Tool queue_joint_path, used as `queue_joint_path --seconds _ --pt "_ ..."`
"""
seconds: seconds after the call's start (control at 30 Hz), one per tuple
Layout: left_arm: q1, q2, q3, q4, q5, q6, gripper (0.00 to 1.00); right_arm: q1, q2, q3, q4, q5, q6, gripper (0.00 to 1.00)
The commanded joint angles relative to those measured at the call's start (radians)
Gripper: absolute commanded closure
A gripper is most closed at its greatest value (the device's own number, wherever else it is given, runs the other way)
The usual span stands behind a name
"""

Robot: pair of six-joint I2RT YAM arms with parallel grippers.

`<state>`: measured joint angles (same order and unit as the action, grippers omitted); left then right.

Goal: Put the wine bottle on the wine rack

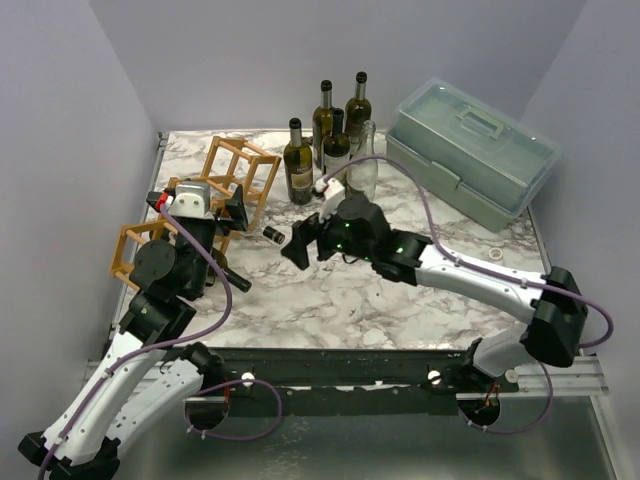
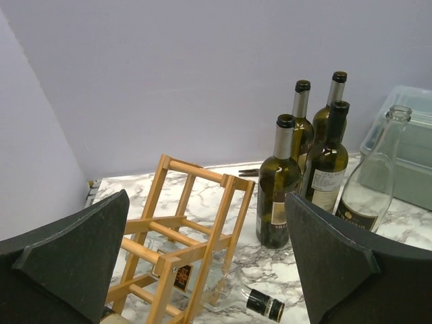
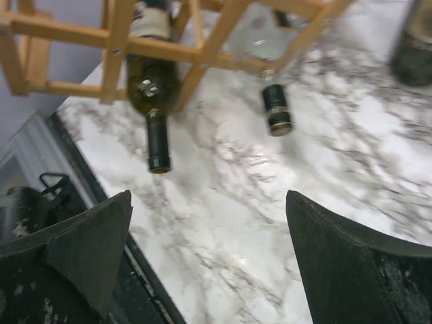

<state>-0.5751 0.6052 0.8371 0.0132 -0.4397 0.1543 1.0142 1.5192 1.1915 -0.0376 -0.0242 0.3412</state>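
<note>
In wine rack (image 2: 202,173), wine bottle (image 2: 256,302) partly hidden; left hand (image 2: 206,197), right hand (image 3: 208,194) wide apart, empty.

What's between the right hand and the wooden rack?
Bare white marble table, in the right wrist view; a clear bottle's capped neck pokes from the light-brown stick rack.

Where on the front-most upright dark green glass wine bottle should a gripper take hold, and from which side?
Probably the slim neck of the dark green glass wine bottle, level from the near left. It stands upright; other dark bottles and a clear glass bottle crowd its back and right.
</note>
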Motion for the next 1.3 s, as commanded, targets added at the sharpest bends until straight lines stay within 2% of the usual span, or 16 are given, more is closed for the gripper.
queue_joint_path --seconds 0.0,0.27,0.43,0.57,0.67,1.03,1.27 --pt "0.009 0.005 -0.007 0.028 -0.048 -0.018 0.01 -0.084 -0.116 -0.062 -0.062 0.150 -0.035 0.02" --pt "0.009 0.021 -0.007 0.028 -0.044 -0.021 0.01 -0.273 -0.143 -0.006 -0.159 0.188 -0.028 0.02" --pt "0.011 0.036 -0.007 0.028 -0.038 -0.021 0.01 -0.299 -0.078 0.114 -0.160 0.225 -0.053 0.02" --pt "0.012 0.045 -0.008 0.027 -0.025 -0.024 0.01 -0.304 0.019 0.236 -0.154 0.262 -0.057 0.05" --pt "0.012 0.052 -0.007 0.027 -0.027 -0.022 0.01 -0.306 0.108 0.348 -0.138 0.202 -0.088 0.12" --pt "0.014 0.055 -0.007 0.025 -0.010 -0.027 0.01 -0.316 0.496 0.842 -0.172 0.169 -0.172 0.15" --pt "0.014 0.062 -0.006 0.022 0.001 -0.033 0.01 -0.326 0.672 1.016 -0.158 0.189 -0.181 0.18"
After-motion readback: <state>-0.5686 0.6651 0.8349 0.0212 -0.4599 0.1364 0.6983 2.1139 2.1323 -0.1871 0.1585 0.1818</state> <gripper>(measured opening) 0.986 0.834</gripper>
